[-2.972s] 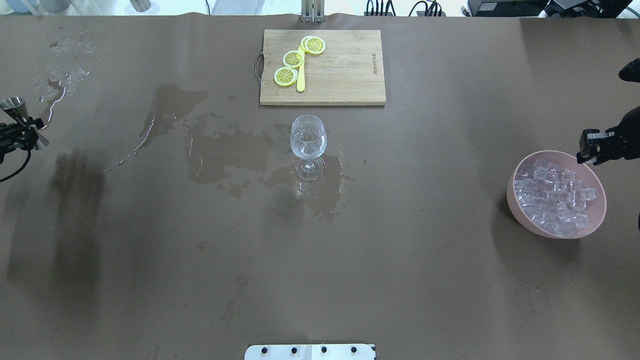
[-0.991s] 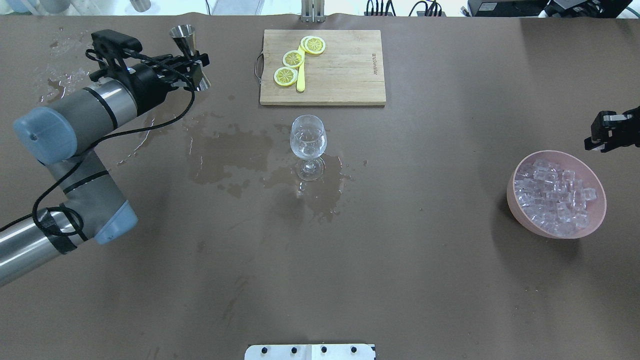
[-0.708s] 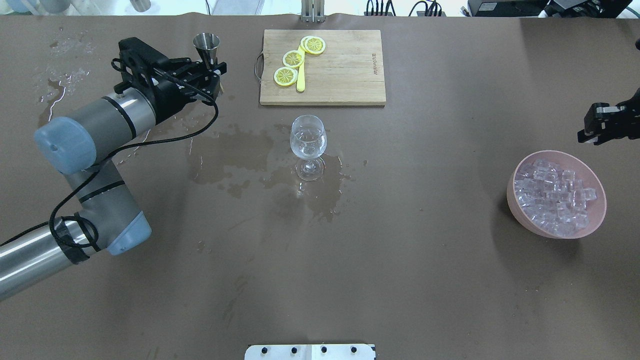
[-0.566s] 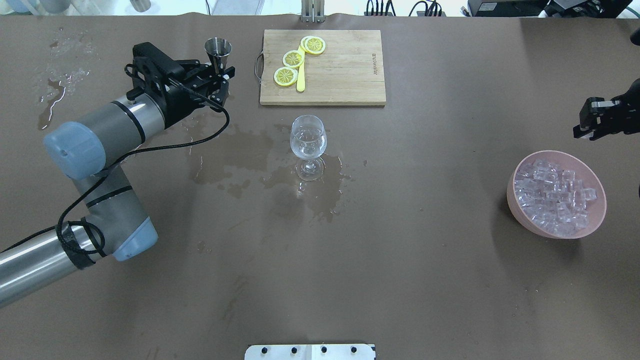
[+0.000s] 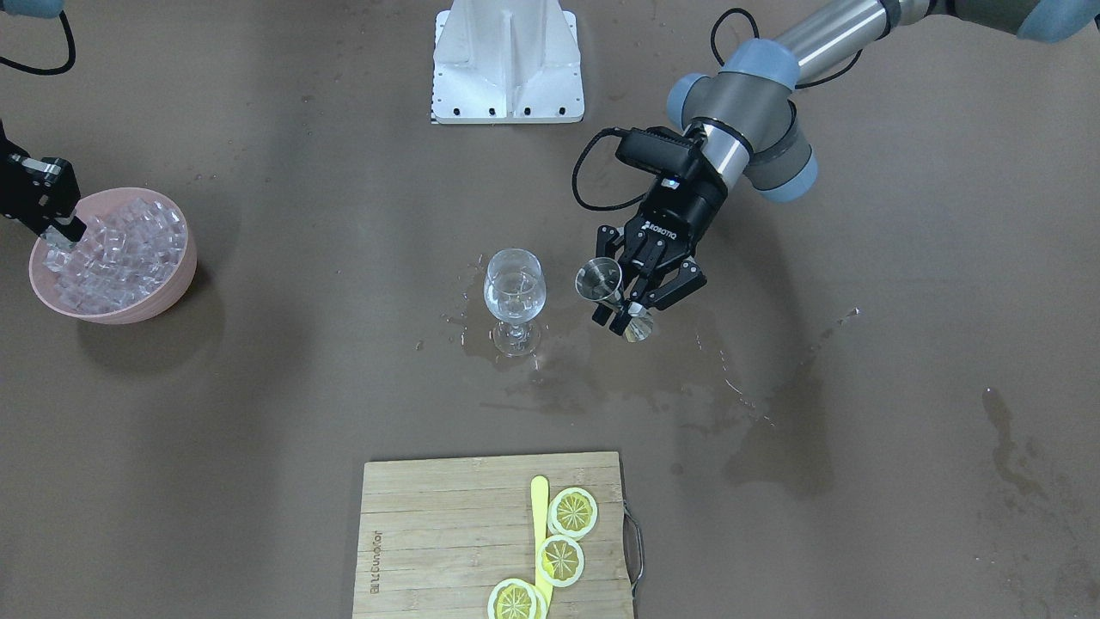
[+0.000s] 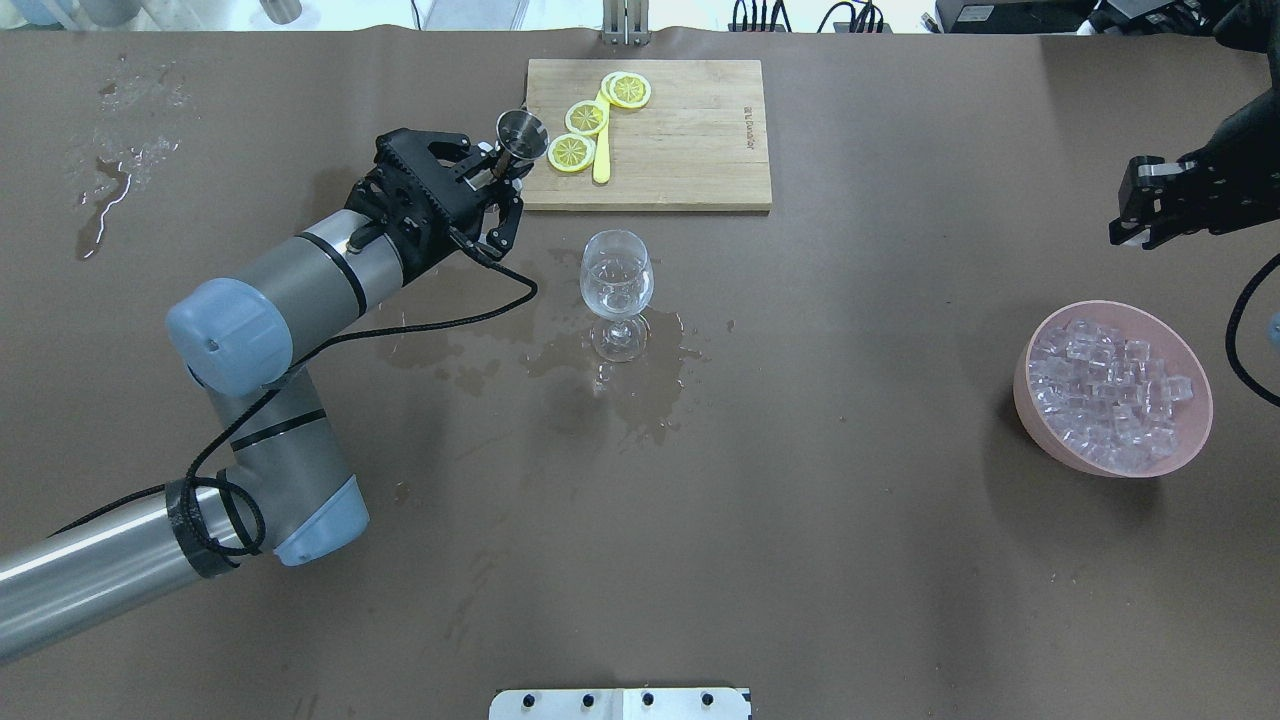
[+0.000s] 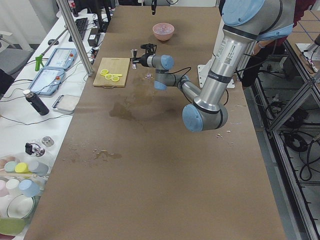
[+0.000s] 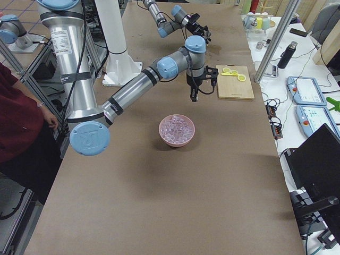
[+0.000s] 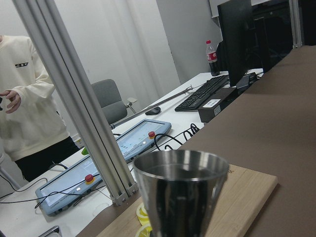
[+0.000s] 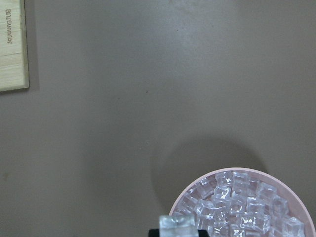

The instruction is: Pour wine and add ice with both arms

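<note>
I read left jaws clamped on silver steel jigger, near-upright, mouth up | right jaws pinching clear ice cube

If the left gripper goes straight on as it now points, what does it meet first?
Likely the lemon slices on the cutting board; the left gripper, shut on the jigger, points there, though it may pass above.

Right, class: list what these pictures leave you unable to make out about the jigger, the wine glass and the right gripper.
- Liquid level in the jigger: left wrist view, its rim hides the inside.
- Liquid level in the wine glass: overhead view, too small, clear.
- Right gripper, its hold on the ice cube: right wrist view, bottom edge cuts it off.
</note>
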Action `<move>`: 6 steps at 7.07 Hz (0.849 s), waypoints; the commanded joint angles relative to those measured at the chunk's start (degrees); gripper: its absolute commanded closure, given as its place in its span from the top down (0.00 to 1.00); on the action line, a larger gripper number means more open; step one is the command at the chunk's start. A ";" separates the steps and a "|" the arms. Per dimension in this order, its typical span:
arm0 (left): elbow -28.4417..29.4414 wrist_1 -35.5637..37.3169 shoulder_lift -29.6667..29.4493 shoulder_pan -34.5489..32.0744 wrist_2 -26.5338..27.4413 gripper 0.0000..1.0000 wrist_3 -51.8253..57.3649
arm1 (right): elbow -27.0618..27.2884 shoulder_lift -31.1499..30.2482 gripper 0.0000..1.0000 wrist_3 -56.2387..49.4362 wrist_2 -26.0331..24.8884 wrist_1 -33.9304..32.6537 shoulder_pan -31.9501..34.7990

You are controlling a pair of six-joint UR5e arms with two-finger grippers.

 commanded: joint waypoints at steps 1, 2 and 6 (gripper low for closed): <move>-0.13 0.59 -0.52 1.42 2.57 0.00 9.96 | -1.09 4.04 0.01 0.54 -0.09 -2.12 -0.46; -0.13 0.68 -0.52 2.12 3.81 0.00 14.45 | -2.50 6.15 0.01 0.63 -0.44 -3.00 -0.90; 0.05 1.82 -0.44 3.98 8.39 0.00 28.00 | -6.99 15.56 0.01 7.73 -2.99 -5.82 -4.85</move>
